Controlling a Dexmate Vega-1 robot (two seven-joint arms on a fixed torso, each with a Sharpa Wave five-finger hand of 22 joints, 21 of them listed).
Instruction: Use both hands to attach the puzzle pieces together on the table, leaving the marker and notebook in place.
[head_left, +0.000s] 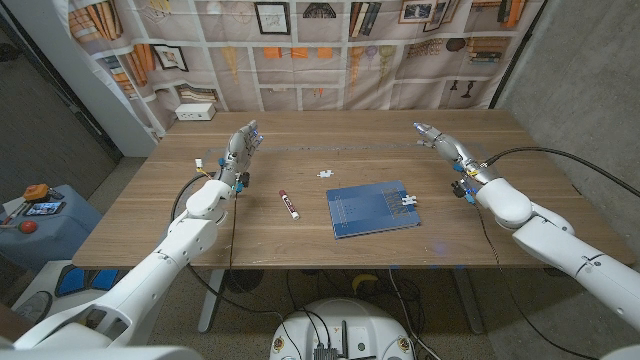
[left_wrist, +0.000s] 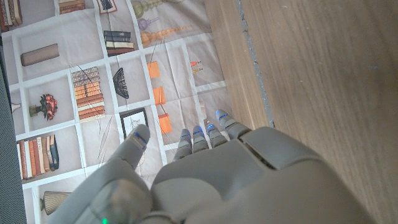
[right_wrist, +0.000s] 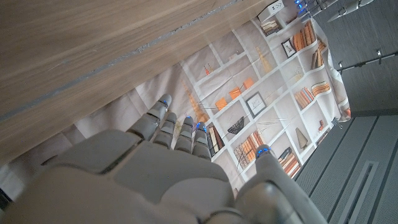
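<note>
Left hand hangs empty, fingers loosely apart, well left of the notebook. Marker sits just left of it. One puzzle piece lies just behind the notebook, another on its right edge. They look thin, light and slidey, so probably pinch the edges. Right hand is spread and empty, off right of the notebook.

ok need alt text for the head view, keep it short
Two robot arms reach over a wooden table, left hand and right hand raised and empty. Between them lie a blue notebook with one white puzzle piece on it, another piece nearby, and a marker.
</note>
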